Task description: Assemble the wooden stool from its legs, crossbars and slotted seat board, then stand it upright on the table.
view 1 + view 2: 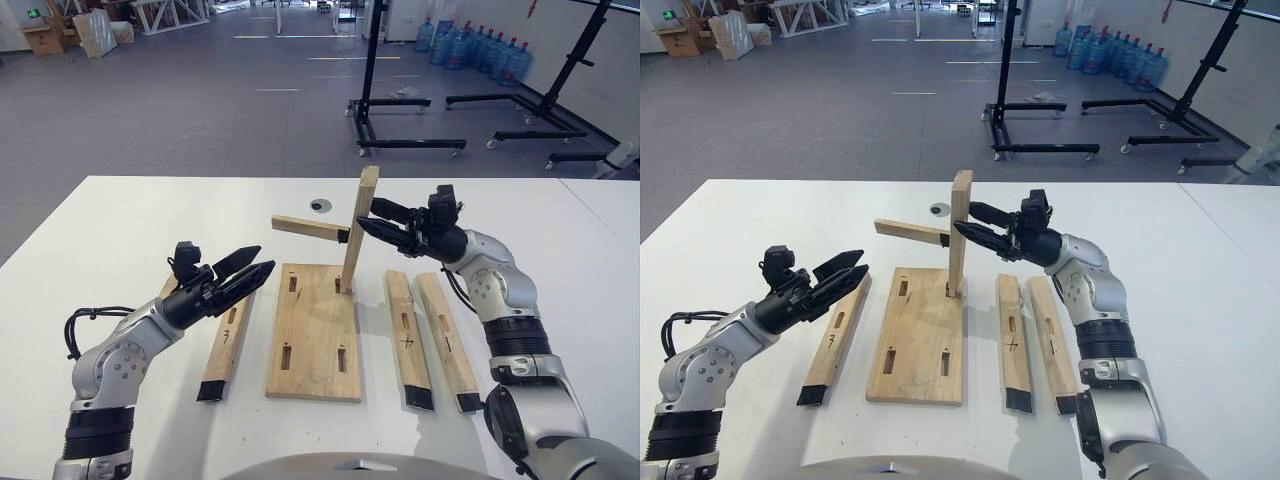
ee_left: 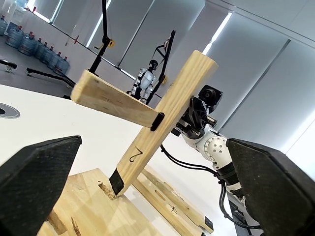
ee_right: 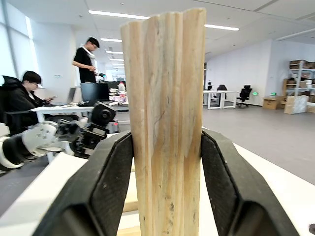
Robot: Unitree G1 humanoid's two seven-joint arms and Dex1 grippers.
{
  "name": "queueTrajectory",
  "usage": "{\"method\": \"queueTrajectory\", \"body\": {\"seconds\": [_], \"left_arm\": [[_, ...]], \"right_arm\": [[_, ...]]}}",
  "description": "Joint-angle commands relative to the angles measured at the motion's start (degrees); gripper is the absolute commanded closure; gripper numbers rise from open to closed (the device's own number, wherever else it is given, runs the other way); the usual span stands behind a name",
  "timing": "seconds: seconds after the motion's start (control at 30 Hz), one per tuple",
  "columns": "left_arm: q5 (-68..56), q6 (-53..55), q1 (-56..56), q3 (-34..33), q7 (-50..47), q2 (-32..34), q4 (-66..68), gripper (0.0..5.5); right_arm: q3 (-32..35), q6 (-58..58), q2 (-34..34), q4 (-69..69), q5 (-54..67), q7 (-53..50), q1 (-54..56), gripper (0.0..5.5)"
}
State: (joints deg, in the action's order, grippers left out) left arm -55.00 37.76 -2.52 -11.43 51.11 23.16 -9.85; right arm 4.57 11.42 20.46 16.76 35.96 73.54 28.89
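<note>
- Nearest us, three loose legs lie flat on the white table [image 1: 120,220], their dark-capped ends toward the front edge. The lone leg [image 1: 228,345] lies on the left of the seat board. The inner right leg [image 1: 408,340] and the outer right leg [image 1: 447,340] lie side by side on its right.
- Between them the slotted seat board [image 1: 313,345] lies flat, its rectangular slots facing up.
- Our left gripper [image 1: 264,258] hangs just over the far end of the lone leg, with its fingers spread apart and nothing between them.
- At the board's far right slot the upright leg [image 1: 352,260] stands with its dark tip just beside the slot, leaning slightly.
- Our right gripper [image 1: 366,214] is clamped on that upright leg near its top, one finger pressed against each side.
- A crossbar [image 1: 308,228] juts from the upright leg toward our left, roughly level above the table.
- Beyond it we see a small round grommet [image 1: 320,205] set in the tabletop.
- Farthest off, on the grey floor, stand black wheeled frames [image 1: 405,145] and a cluster of blue water bottles [image 1: 480,45].
</note>
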Motion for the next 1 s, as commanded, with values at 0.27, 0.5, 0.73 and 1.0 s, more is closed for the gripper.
{"method": "queueTrajectory", "body": {"seconds": [0.27, 0.5, 0.73, 1.0], "left_arm": [[1.8, -0.7, -1.0, 0.8, -0.1, 0.0, 0.1, 0.10], [2.3, -0.5, -1.6, 0.7, 0.4, 0.3, 0.6, 0.10], [2.3, -0.2, -1.6, 0.8, 0.4, 0.4, 0.4, 0.10], [2.6, -0.7, -1.3, 1.0, 0.4, 0.0, 0.2, 0.10]], "right_arm": [[0.1, -10.9, -2.9, 9.6, -4.3, 3.1, 5.9, 3.45], [-0.8, -12.3, -3.4, 13.0, -5.6, 6.4, 6.7, 3.45], [0.2, -12.0, -1.7, 12.9, -4.9, 7.5, 6.8, 3.45], [1.1, -11.1, -1.7, 12.6, -4.3, 7.7, 7.3, 3.45]]}}
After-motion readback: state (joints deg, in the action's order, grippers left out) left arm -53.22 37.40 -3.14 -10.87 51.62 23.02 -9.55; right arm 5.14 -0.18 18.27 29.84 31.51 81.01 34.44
